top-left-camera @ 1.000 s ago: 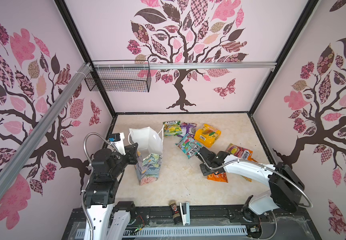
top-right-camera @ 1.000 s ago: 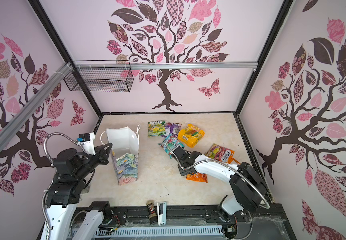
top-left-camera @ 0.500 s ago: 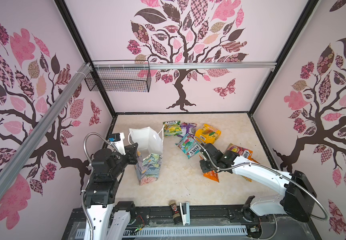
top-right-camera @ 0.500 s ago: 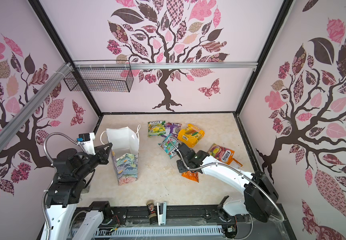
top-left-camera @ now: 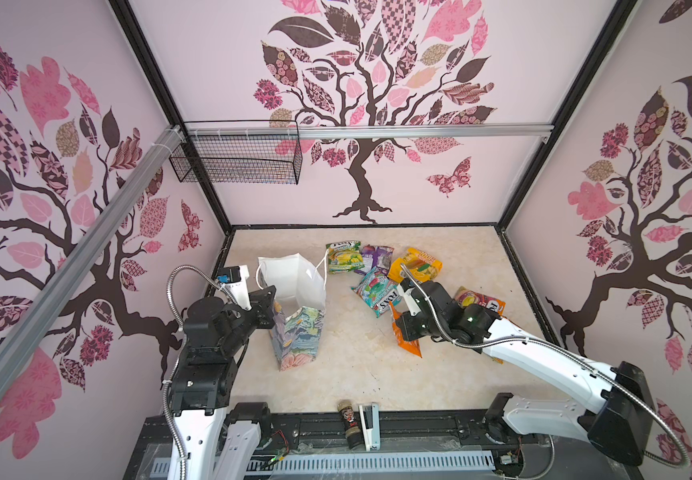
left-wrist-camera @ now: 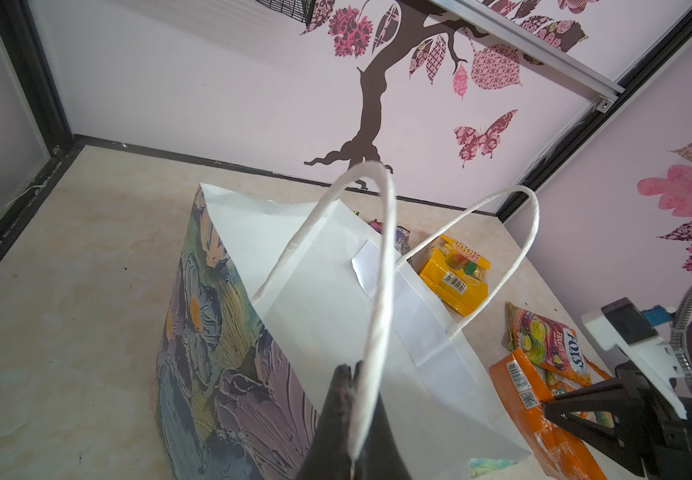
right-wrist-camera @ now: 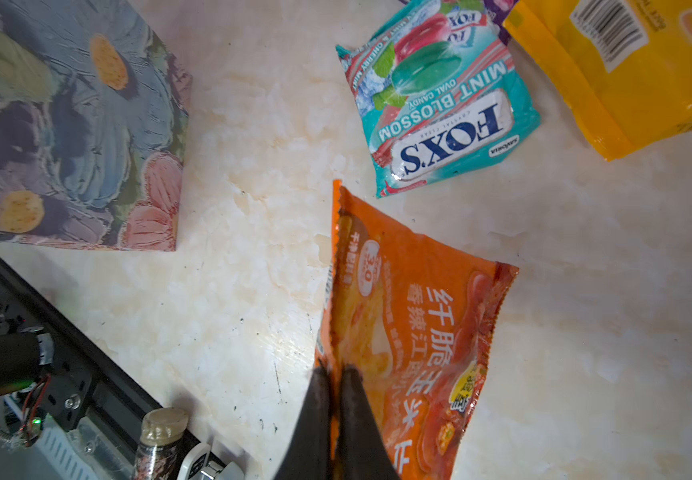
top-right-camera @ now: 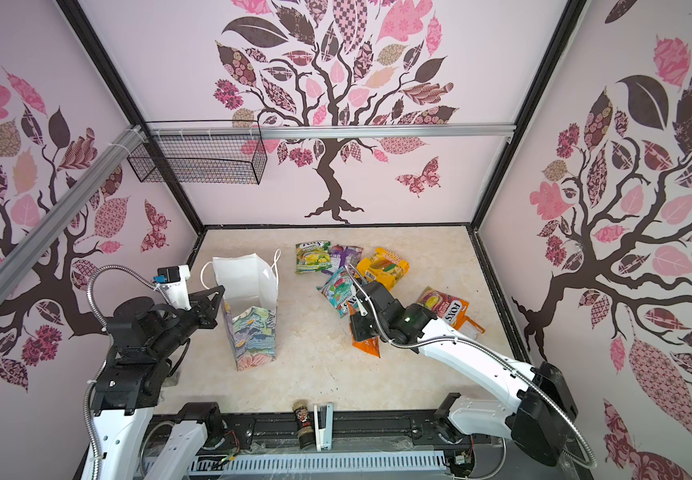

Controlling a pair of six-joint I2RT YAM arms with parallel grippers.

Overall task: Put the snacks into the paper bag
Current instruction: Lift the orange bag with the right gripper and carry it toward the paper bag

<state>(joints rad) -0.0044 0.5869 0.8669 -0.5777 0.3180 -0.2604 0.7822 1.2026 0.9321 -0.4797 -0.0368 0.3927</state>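
- Lower middle of a top view, at the near edge of the counter (top-left-camera: 356, 374): a dark spice jar (top-left-camera: 348, 424) and a white stapler (top-left-camera: 368, 426), neither part of the job.
- Right of centre, the right claw (right-wrist-camera: 336, 372) is pinched shut on one edge of an orange packet (right-wrist-camera: 410, 316). The packet hangs from that grip, and I cannot tell whether its low corner touches the counter.
- Left of centre, the left claw (left-wrist-camera: 351, 370) is closed tight on a white cord handle (left-wrist-camera: 382, 274) of the paper bag (top-left-camera: 296, 336). The bag stands upright with its white inside showing and its mouth open.
- The step in hand looks like carrying the orange packet to the bag. To do it well, raise the packet above the rim, cross to the open mouth, and let go only once its low corner is inside. The left claw should hold the handle steady so the bag does not tip.
- Farther back, right of the bag, more snacks lie flat: a teal packet (top-left-camera: 375, 293), a FOX'S fruit packet (top-left-camera: 481, 301), a yellow packet (top-left-camera: 419, 266), a purple packet (top-left-camera: 377, 255) and a green-yellow packet (top-left-camera: 343, 257).
- Farthest, upper left: a black wire basket (top-left-camera: 236, 160) on the back rail.
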